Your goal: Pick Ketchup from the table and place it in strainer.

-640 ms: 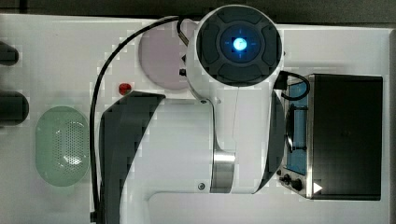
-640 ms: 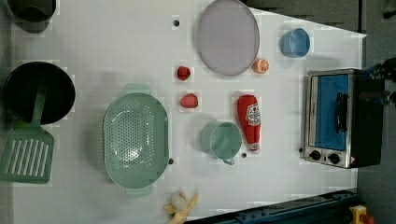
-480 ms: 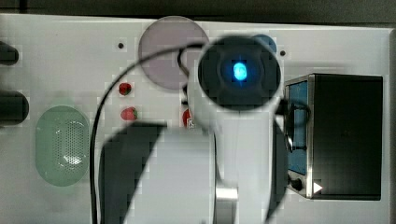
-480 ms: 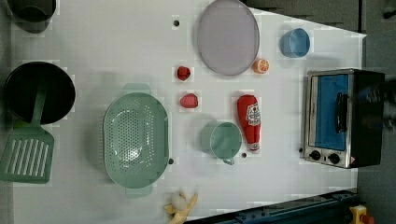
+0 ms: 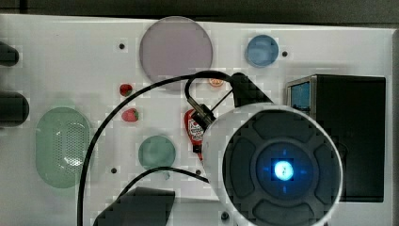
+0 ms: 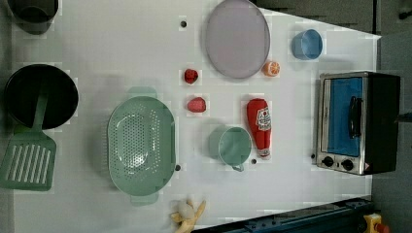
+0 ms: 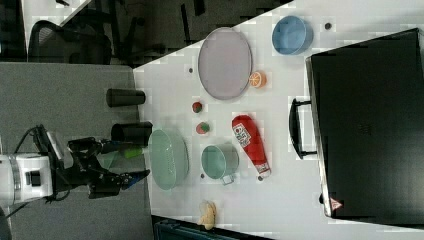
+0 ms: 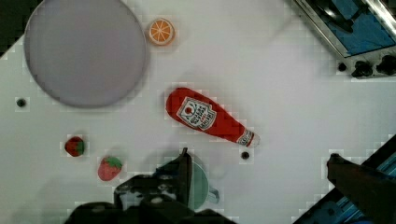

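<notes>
Pincer (image 8: pixel 257 163) spread wide, Ketchup (image 8: pixel 208 117) well below fingers

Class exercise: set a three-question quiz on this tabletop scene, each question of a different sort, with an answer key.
1. True or false: the Ketchup already lies in the strainer.
2. In the left view, what stands between them? A) mug B) toaster oven C) spatula
3. Fill in: the hand is ____.

Key: 1 false, it lies on the table. 2 A, the mug. 3 open.
</notes>
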`<move>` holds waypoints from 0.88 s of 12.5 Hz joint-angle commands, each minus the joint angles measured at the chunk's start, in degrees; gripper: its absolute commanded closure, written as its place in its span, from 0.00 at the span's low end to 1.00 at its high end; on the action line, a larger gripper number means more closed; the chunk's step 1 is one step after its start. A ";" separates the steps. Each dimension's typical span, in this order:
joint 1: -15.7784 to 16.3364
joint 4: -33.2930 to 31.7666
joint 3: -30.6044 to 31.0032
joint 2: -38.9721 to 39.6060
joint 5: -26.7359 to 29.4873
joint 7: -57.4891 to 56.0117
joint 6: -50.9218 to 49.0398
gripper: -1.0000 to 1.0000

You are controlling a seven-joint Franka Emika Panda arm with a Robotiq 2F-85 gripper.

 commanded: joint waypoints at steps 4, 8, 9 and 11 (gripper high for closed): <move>-0.26 -6.56 1.40 10.60 0.45 -11.60 1.79 0.00; 0.47 -10.98 2.08 15.66 0.45 -29.86 11.72 0.00; 0.70 -12.08 2.08 16.84 0.44 -33.93 14.87 0.00; 1.03 -14.39 2.13 19.18 0.43 -40.46 20.80 0.00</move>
